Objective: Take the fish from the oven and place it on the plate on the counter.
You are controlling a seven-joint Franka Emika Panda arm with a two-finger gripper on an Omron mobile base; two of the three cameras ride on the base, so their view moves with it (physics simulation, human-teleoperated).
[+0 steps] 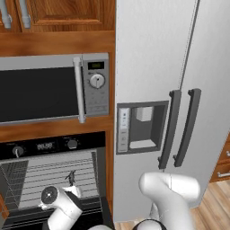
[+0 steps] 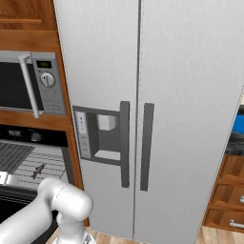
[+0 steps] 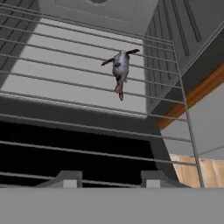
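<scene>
Fish [image 3: 120,70] on oven [image 1: 54,179] wire rack [image 3: 87,83]; fridge [image 2: 157,109] beside – wood floor.

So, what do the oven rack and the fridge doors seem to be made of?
The oven rack looks like thin metal wire: parallel pale rods with gaps. The fridge doors look like brushed steel, grey and matte, though painted metal is possible.

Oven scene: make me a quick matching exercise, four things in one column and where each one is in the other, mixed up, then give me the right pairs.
Things:
1. fish
2. microwave
3. fridge
4. dispenser

Places:
A. set into the fridge's left door
B. right of the oven
C. directly above the oven
D. on a wire rack inside the open oven

Pairs: 1-D, 2-C, 3-B, 4-A
</scene>
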